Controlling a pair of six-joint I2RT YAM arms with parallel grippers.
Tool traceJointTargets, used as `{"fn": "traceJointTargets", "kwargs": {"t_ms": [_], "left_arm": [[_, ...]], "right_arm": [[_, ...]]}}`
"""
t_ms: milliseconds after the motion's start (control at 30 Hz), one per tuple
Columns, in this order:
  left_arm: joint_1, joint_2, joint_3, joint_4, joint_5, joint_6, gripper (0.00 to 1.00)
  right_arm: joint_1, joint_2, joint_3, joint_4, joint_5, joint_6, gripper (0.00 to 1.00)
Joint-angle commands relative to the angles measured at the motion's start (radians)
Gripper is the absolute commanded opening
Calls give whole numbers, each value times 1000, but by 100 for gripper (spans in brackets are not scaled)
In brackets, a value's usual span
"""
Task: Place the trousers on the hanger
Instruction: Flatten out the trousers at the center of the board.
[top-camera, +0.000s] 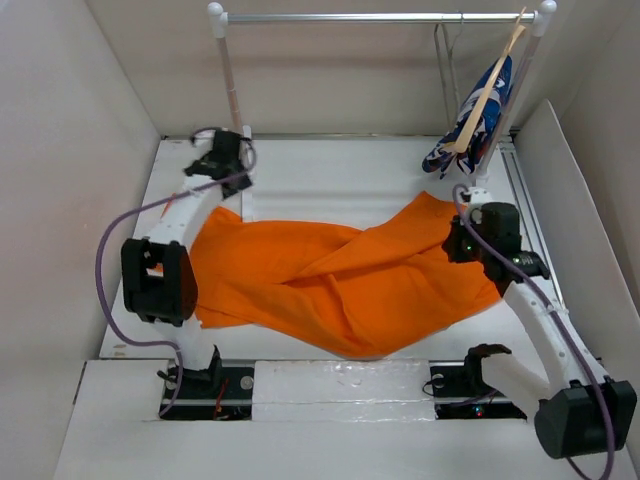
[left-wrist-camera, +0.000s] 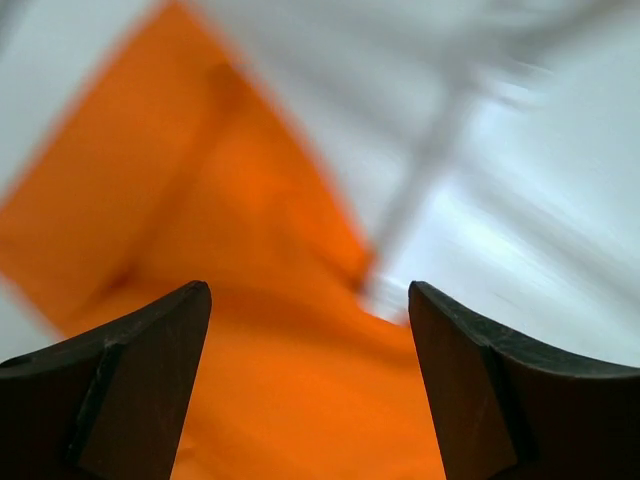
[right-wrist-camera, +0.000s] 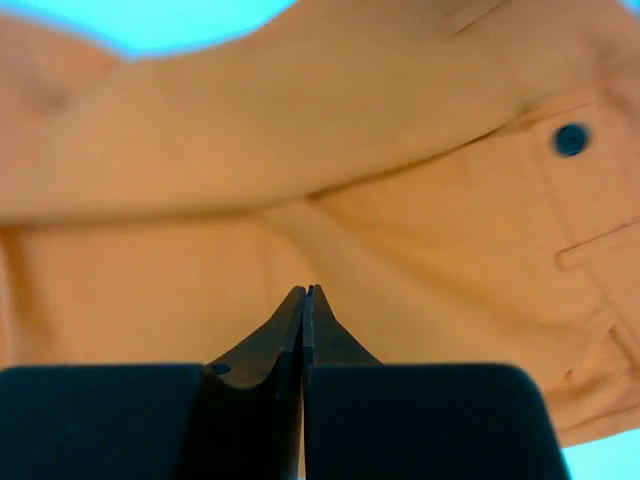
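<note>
**Orange trousers spread below the rail, wire hanger bare**

The trousers (top-camera: 340, 280) lay spread on the white surface (top-camera: 330, 175) in front of the rail (top-camera: 380, 17), loosely folded, with long creases running across them. One corner reached up toward the rail's right post. The hanger (top-camera: 447, 70), thin grey wire, hung from the rail near its right end. Just beside it was a wooden hanger (top-camera: 490, 85) carrying a blue patterned garment (top-camera: 475, 135).

My left end effector (left-wrist-camera: 310, 300) was released, its fingers standing wide with nothing between them. It was close to the foot of the rail's left post, above the trousers' edge on that side. That wrist view was blurred, so I could not say more.

My right end effector (right-wrist-camera: 305, 292) was clenched, its fingers pressed flat together over the cloth below the rail's right end. No fold showed between them, so I judged it was not holding anything.

I expected the cloth to be light, soft and limp. It would sag and slide rather than keep a shape, and a one-point grip would let most of it trail. The firmest hold looked to be the waistband by the dark button (right-wrist-camera: 571, 139), where the seams double the fabric. I would pinch there with one side and at the hem with the other. The wire hanger seemed light and likely to swing when touched.

I could read no brand, label or writing anywhere.
</note>
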Motion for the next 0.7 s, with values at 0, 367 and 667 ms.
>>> {"fn": "traceJointTargets", "kwargs": {"t_ms": [0, 367, 667], "left_arm": [[-236, -103, -154, 115, 128, -61, 76], [-401, -48, -338, 242, 266, -122, 76], [-448, -78, -342, 313, 376, -113, 73]], "right_arm": [[-160, 36, -23, 198, -118, 36, 3], [-602, 494, 129, 312, -122, 169, 76], [-777, 383, 4, 123, 193, 278, 75]]}}
